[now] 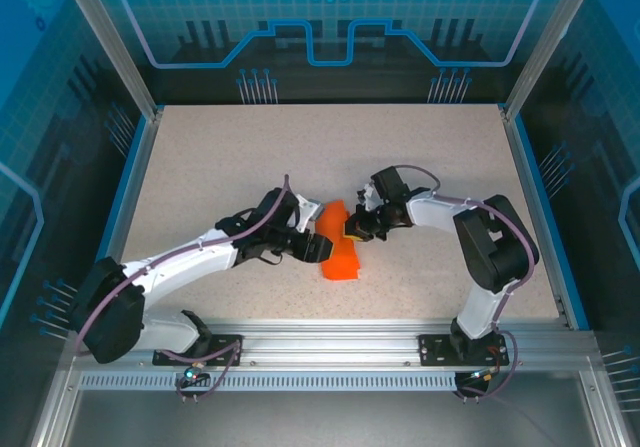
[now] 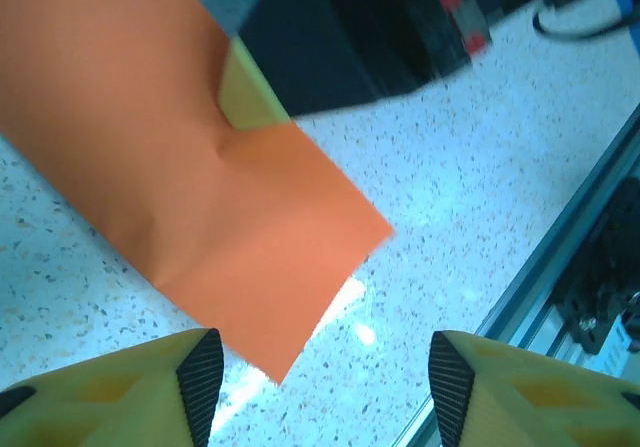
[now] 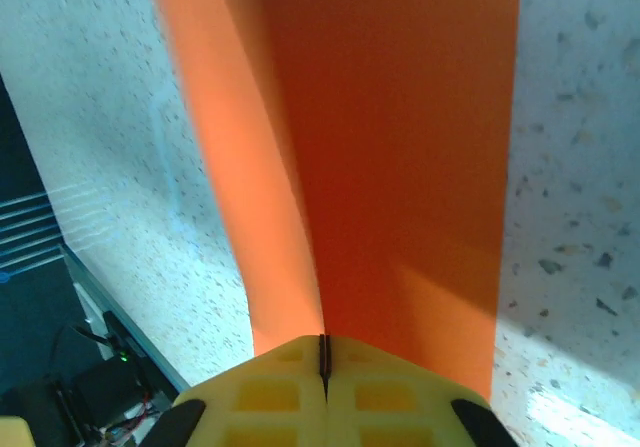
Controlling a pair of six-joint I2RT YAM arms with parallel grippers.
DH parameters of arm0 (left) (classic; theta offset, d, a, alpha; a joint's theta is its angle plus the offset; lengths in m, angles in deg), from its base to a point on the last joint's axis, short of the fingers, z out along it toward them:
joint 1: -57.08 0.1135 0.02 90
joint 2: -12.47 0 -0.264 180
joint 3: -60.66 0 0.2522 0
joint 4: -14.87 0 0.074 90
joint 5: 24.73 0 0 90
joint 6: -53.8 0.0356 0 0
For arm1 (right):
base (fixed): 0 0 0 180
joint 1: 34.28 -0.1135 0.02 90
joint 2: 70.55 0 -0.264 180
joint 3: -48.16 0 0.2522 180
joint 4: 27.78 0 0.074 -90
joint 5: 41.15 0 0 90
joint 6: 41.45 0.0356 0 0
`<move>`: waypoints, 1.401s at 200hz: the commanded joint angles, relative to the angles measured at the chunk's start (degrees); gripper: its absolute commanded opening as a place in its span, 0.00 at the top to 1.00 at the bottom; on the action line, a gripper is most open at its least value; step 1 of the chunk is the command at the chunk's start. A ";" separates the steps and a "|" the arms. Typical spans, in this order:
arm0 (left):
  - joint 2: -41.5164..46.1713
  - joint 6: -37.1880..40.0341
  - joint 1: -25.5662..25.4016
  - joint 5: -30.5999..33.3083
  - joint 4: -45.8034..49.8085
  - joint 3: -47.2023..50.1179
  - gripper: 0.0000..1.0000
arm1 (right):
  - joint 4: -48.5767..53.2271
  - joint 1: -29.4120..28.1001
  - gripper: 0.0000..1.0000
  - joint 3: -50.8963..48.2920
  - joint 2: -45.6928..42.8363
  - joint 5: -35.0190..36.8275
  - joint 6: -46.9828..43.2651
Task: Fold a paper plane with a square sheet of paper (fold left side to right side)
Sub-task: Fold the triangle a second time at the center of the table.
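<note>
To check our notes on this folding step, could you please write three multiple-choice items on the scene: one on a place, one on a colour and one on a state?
1. Where does the sheet of paper lie?
A. at the far left corner
B. near the middle of the table, between the left gripper and the right gripper
C. at the near right corner

2. What colour is the sheet?
A. white
B. blue
C. orange

3. How do the right gripper's jaws stand?
A. shut on the sheet
B. wide open above it
C. shut on nothing, away from it

Answers:
1 B: the top view shows the sheet between the two grippers.
2 C: it is bright orange in every view.
3 A: in the right wrist view the fingers press together and the sheet runs out from between them.
</note>
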 commanded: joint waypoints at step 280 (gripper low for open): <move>-22.09 9.51 -24.50 30.13 15.76 -21.03 0.25 | 5.82 -0.75 0.77 3.59 0.19 -1.76 0.10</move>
